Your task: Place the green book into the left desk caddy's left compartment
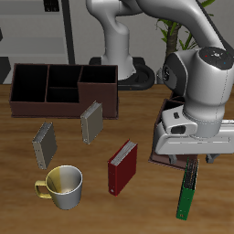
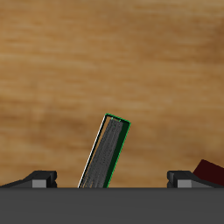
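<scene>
The green book point(image 1: 186, 196) stands on edge near the table's front edge, thin and bright green. My gripper point(image 1: 189, 164) hangs right above it, open. In the wrist view the book point(image 2: 107, 154) shows its grey page edge between my two wide-apart fingertips point(image 2: 39, 178), and neither touches it. The gripper point(image 2: 114, 178) holds nothing. The right desk caddy point(image 1: 166, 119) shows only as a dark maroon-brown sliver behind my wrist. The left caddy's left compartment is in plain view.
The left caddy point(image 1: 99, 91) stands broadside at the back. Two grey books point(image 1: 44, 143) point(image 1: 90, 122) and a red book point(image 1: 122, 166) stand mid-table; the red book's corner shows in the wrist view point(image 2: 211, 171). A cream mug point(image 1: 62, 186) sits near the front edge.
</scene>
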You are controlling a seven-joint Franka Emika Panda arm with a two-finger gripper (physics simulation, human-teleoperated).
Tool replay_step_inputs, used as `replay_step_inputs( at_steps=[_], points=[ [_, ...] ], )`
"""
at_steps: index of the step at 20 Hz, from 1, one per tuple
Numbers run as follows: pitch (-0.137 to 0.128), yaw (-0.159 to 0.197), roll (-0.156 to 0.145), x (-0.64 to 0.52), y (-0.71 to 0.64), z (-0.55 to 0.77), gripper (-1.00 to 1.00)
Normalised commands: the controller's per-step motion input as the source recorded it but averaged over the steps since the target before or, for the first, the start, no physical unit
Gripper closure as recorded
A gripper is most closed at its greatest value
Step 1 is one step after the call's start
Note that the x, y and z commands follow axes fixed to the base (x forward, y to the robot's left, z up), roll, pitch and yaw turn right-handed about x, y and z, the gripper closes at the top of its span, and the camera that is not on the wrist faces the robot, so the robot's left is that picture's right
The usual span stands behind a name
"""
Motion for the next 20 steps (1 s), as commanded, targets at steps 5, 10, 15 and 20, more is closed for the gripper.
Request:
replay_step_inputs(
  at_steps=[5, 10, 15, 20],
  points=[
    [0.038, -0.028, 0.005, 0.08, 0.04, -0.32, -1.0],
    [0.06, -0.043, -0.002, 0.12, -0.04, -0.45, -1.0],
    [0.055, -0.043, 0.012, 0.05, -0.05, -0.33, -1.0],
    [0.03, -0.014, -0.007, 0.01, 0.04, -0.23, 1.0]
  ],
)
